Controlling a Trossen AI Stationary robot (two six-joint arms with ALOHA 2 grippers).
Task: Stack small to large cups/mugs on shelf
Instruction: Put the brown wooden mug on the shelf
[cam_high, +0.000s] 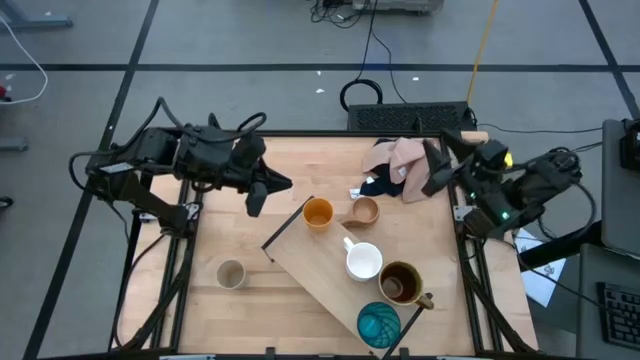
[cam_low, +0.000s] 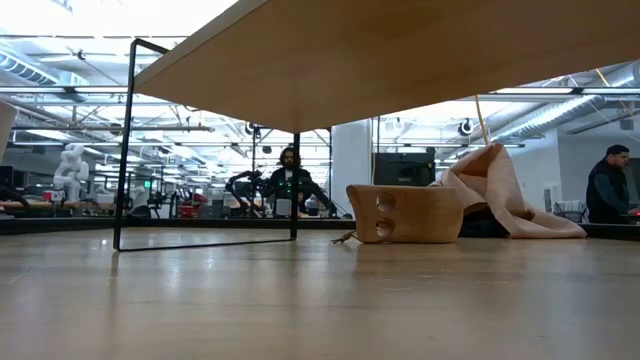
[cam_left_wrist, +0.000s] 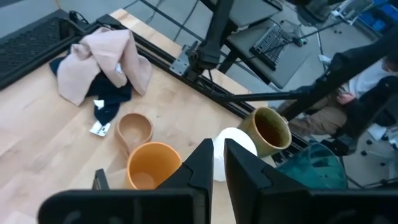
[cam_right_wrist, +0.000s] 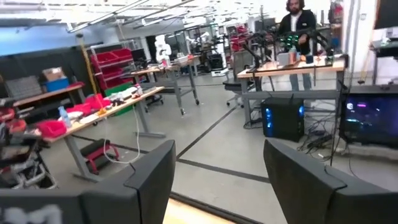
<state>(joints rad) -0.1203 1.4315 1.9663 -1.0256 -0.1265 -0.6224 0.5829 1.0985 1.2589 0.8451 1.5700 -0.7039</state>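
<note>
Four cups (cam_high: 363, 262) are seen on the shelf (cam_high: 318, 268); two wait at nine and twelve o'clock. They look hard, smooth and breakable, best pinched at the rim. Left gripper (cam_high: 257, 196) is closed on nothing; right gripper (cam_right_wrist: 217, 180) is spread apart.

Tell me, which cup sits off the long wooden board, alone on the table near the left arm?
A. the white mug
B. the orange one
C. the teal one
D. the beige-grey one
D: the beige-grey cup stands on bare tabletop, apart from the shelf that carries the orange, white and teal ones.
</note>
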